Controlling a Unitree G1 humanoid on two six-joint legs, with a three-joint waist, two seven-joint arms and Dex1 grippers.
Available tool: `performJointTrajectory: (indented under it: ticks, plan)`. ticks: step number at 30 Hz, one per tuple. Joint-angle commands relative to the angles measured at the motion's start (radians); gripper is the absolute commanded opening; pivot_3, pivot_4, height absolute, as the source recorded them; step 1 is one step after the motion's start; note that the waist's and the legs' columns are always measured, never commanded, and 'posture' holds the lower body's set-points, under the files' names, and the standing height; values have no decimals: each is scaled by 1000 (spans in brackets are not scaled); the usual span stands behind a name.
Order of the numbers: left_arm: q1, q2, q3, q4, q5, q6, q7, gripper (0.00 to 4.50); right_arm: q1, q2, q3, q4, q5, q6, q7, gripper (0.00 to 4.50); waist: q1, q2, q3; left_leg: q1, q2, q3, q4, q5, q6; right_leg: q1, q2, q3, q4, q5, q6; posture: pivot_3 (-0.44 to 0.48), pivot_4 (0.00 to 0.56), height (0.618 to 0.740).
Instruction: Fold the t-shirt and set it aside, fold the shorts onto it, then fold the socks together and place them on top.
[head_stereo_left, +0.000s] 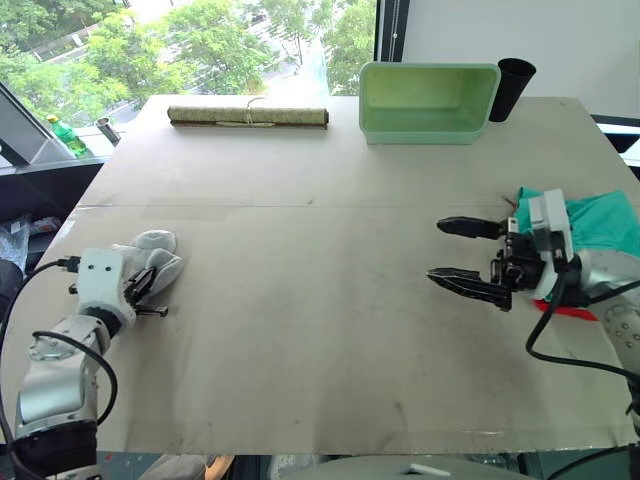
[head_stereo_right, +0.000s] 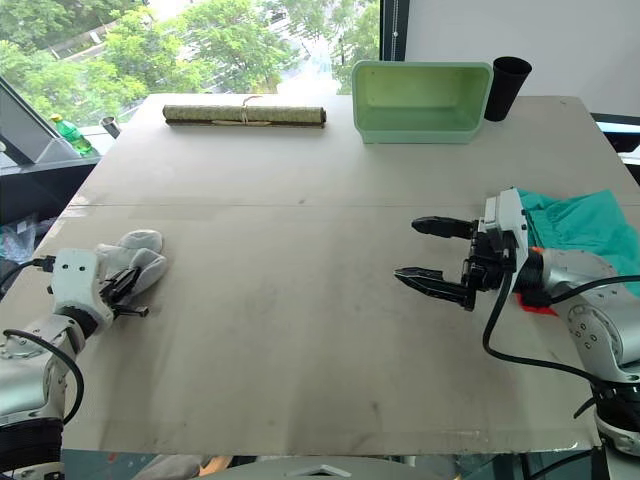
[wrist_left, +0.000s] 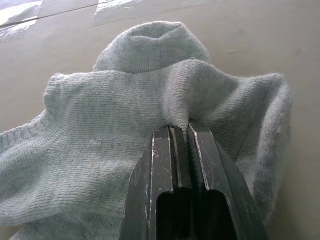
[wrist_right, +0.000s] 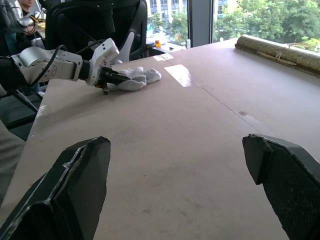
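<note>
The light grey socks (head_stereo_left: 158, 252) lie bunched near the table's left edge. My left gripper (head_stereo_left: 150, 288) is shut on a fold of the sock fabric (wrist_left: 181, 125), pinched between its fingertips. At the right, my right gripper (head_stereo_left: 437, 250) hovers open over bare table, holding nothing, with its fingers pointing left. Behind it the teal shorts (head_stereo_left: 600, 225) lie at the right edge, and a sliver of the red t-shirt (head_stereo_left: 562, 311) shows beneath them and my wrist. The right wrist view shows the socks (wrist_right: 140, 76) and my left gripper (wrist_right: 107, 81) far across the table.
A light green bin (head_stereo_left: 428, 100) and a black cup (head_stereo_left: 512, 88) stand at the far edge. A rolled mat (head_stereo_left: 248, 117) lies at the far left. The tan table (head_stereo_left: 320, 330) stretches wide between my two grippers.
</note>
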Motion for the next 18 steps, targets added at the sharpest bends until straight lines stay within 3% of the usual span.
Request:
performJointTrajectory:
  ticks: [1, 4, 9, 14, 18]
  plan:
    - [-10, -34, -98, -70, -39, 68, -49, 27, 0, -19, -46, -17, 29, -15, 11, 4500, 9, 0, 0, 0, 0, 0, 0, 0, 0, 0, -1, 0, 0, 0, 0, 0, 150, 740]
    - [-49, -49, -150, -135, -50, 99, -62, 27, 4, -27, -57, -11, 32, -16, 21, 4500, 26, 0, 0, 0, -1, 0, 0, 0, 0, 0, -2, -1, -1, 0, 0, 0, 150, 740]
    - [-187, -145, -378, -258, -40, 163, -69, 27, 93, -67, -36, 4, -85, -118, 65, 4500, 47, -1, 0, -2, -4, -1, 1, 0, 1, 1, -4, -3, -2, 0, 0, 0, 150, 740]
    - [-357, -258, -541, -185, -12, 139, -92, 27, 205, -77, -62, -2, -166, -191, 38, 4500, 42, -6, 1, -2, -4, 0, 2, 2, 7, 4, -1, -3, -2, 0, 1, 0, 150, 740]
    - [-398, -298, -665, -162, 4, 112, -157, 27, 262, -58, -106, -50, -160, -187, -30, 4500, 25, -6, 1, -1, -1, 0, 2, 2, 7, 4, 7, -3, -2, 2, 5, 0, 150, 740]
